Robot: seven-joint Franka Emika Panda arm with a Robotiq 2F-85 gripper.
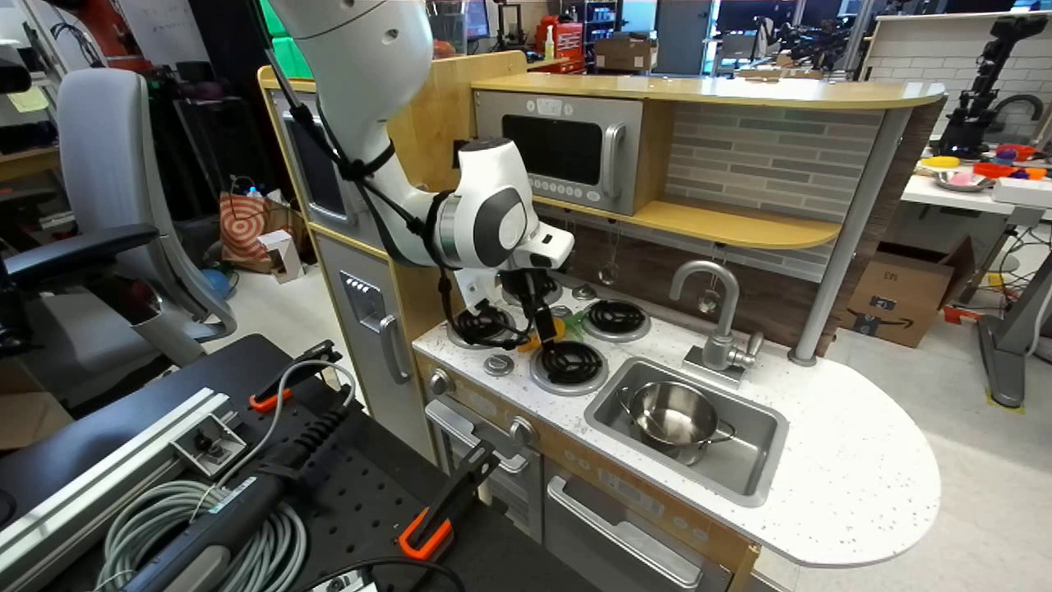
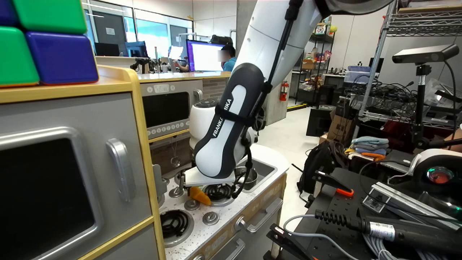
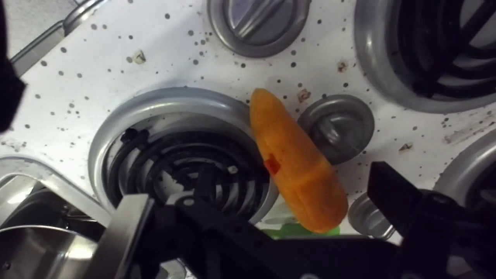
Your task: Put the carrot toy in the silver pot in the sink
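Observation:
The orange carrot toy [image 3: 296,164] lies on the white stovetop in the wrist view, between a black burner and a grey knob. Its green top [image 3: 292,230] is partly hidden behind the gripper. The carrot also shows in both exterior views [image 1: 552,330] [image 2: 200,196], partly covered in each. My gripper [image 3: 295,174] is open and empty, with its fingers apart on either side of the carrot's thick end; I cannot tell its exact height above it. The silver pot [image 1: 672,413] stands in the grey sink [image 1: 772,464], and part of it shows in the wrist view [image 3: 50,252].
The faucet [image 1: 723,321] rises behind the sink. The microwave [image 1: 567,148] and a yellow shelf [image 1: 731,224] overhang the stove's back. Raised burners [image 1: 616,319] and knobs [image 1: 498,364] surround the carrot. A tall cabinet [image 2: 144,169] stands beside the stove.

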